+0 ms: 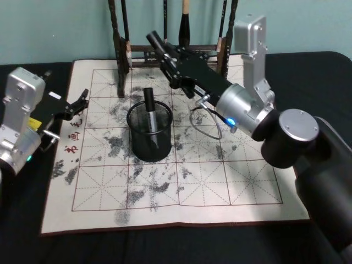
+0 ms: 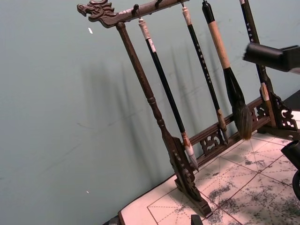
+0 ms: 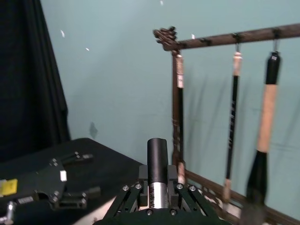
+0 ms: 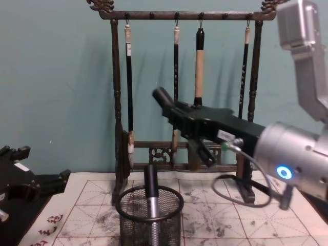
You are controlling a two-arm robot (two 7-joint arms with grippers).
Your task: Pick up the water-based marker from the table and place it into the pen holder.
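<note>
Our right jaws clamp the marker (image 3: 156, 157), its silver barrel half hidden between them. Below them stands the round wire-mesh pen holder (image 1: 143, 148); left jaws gape empty.

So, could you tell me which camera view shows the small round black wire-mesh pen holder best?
The head view: the pen holder shows whole from above, one black-capped silver marker standing inside. The chest view shows its rim and mesh wall from the side, base cut off.
</note>
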